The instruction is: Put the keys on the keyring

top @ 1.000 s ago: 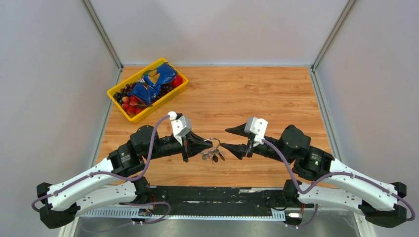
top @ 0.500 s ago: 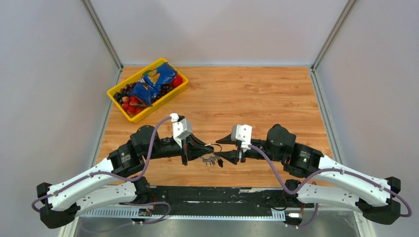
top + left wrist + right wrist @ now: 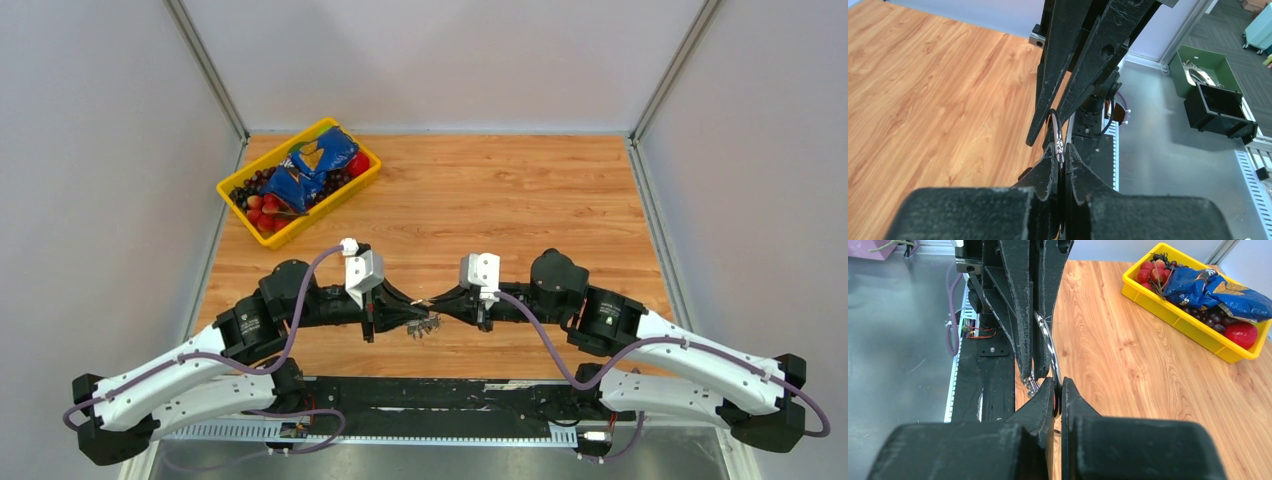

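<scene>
At the far left of the wooden table [image 3: 520, 190] sits a yellow tray [image 3: 234, 196]. In it lie a crumpled blue bag [image 3: 312, 163], red strawberries [image 3: 262, 208] and dark grapes [image 3: 245, 190]. The bag has some print on it, but it is too small to read.

Nearer to me, the left gripper [image 3: 422, 307] reaches in from the left. Its two black fingers are pressed together on the keyring [image 3: 1049, 342], pinching the thin silver wire. The keyring is held up over the front part of the table, right in the middle between the two arms. A little bunch of keys [image 3: 425, 325] hangs down from it. I cannot tell one key from another, but they hang well clear of the wood.

The right gripper [image 3: 436, 300] comes in from the right and meets the left one tip to tip. Its fingers are squeezed together too, and they pinch another part of the same ring. The ring stands on its edge between the two grippers.
</scene>
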Robot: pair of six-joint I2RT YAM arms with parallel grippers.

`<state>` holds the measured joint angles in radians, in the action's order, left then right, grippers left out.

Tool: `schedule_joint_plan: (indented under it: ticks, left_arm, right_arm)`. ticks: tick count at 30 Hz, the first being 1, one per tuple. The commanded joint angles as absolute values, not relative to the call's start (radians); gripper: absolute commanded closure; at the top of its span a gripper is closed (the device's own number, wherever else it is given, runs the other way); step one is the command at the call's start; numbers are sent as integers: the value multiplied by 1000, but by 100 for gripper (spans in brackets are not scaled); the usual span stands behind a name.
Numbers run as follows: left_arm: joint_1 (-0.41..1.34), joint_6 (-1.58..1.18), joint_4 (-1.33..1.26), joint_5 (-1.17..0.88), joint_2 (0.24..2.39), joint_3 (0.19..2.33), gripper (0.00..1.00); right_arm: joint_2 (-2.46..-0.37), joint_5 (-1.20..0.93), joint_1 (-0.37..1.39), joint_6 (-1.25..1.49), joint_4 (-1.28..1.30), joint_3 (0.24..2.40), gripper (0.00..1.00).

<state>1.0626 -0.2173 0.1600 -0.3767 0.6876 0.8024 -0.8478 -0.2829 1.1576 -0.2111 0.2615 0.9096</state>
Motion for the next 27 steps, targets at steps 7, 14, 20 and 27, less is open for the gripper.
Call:
schedule_joint_plan:
  ticks: [7, 14, 20, 27]
  left_arm:
    - [1059, -249, 44, -294, 622, 770, 75]
    - [1059, -284, 58, -136, 571, 704, 51]
    - [1059, -286, 135, 11, 501, 685, 21]
    - [1059, -283, 187, 204, 433, 667, 0]
  right_arm:
    - [-848, -233, 1166, -236, 311, 973, 100]
    - [-893, -126, 1166, -246, 303, 1023, 100]
    - [-932, -4, 1160, -243, 300, 1033, 100]
    - [-986, 89, 1091, -191, 298, 1018, 100]
